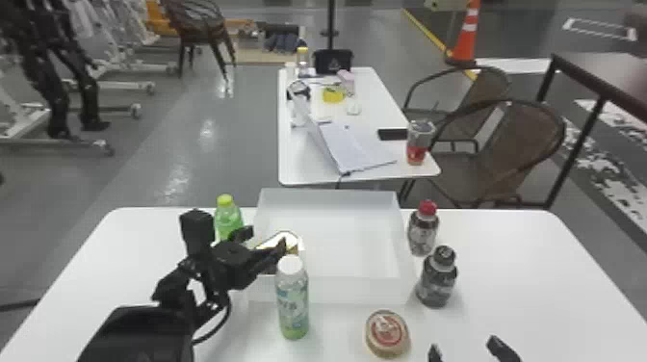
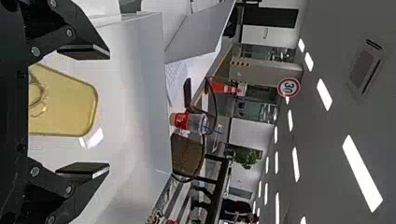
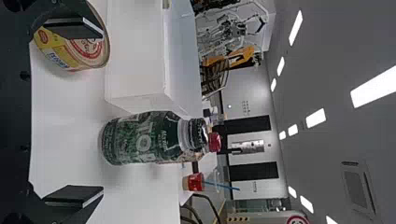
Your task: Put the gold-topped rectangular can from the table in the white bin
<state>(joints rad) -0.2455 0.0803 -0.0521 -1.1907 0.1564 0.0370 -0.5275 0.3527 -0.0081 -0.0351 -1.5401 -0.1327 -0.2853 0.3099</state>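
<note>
Can [image 2: 70, 105]: inside the white bin [image 1: 337, 291], at its left part near the front wall. Looks set down; contact with the bin's floor cannot be confirmed.
Left gripper [image 2: 108, 112]: fingers wide apart, one on either side of the can, with a gap at both sides. Holds nothing.
Step in hand: judged to be release and withdrawal; placing looks essentially complete.
Way out: keep the fingers spread, back off evenly along the wrist's own line, then lift over the bin wall. Turning the wrist while the can lies between the fingers could tip or drag it.
White-capped bottle [image 1: 292, 308]: stands on the bench [image 1: 520, 269] in front of the bin, close by the left gripper in the head view. A low or sideways exit might knock it. Green bottle [image 1: 227, 219] by the bin's left side needs the same care.
Lid: gold face up, can apparently upright; ring pull [image 2: 43, 95] at the end toward the wrist.
Long axis: lid seems to run outward from the wrist, slanting into the bin; near end is partly hidden, so exact angle uncertain.
Right gripper [image 3: 102, 113]: low over the bench's near right, fingers well open, empty.
</note>
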